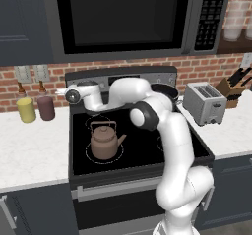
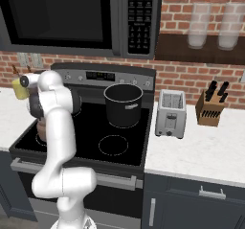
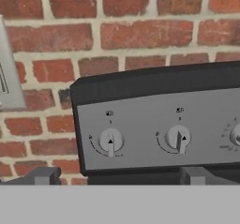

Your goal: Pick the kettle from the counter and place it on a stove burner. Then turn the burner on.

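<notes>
Jaws stand parted and hold nothing — in the hand view the two dark fingertips (image 3: 41,175) rise well apart at the bottom, with bare control panel (image 3: 159,129) between them. Just beyond, two round knobs face the camera: the left knob (image 3: 110,141) and the right knob (image 3: 178,138), each with a pointer mark and a small label above it. Neither fingertip touches a knob. Behind the panel runs the red brick wall (image 3: 117,35), and a grey wall plate (image 3: 7,73) shows at the left edge.

From the left base view, the white arm (image 1: 167,145) rises over the front of the stove and bends left, its hand (image 1: 74,95) raised toward the back panel at the cooktop's rear left. Below it the kettle (image 1: 105,140) sits upright on the black glass cooktop (image 1: 142,150), inside the stove burner (image 1: 118,156) ring at front left, its spout to the right and the wire handle arched up. It is free of the hand.

Farther back, the tall black pot (image 2: 123,104) stands on the rear right of the cooktop. On the white counter (image 1: 29,145) to the left stand a yellow jar (image 1: 26,109) and a dark red jar (image 1: 46,106) by the wall; to the right are a toaster (image 1: 204,102) and a knife block (image 2: 211,108). A microwave (image 1: 128,17) hangs above the stove.
</notes>
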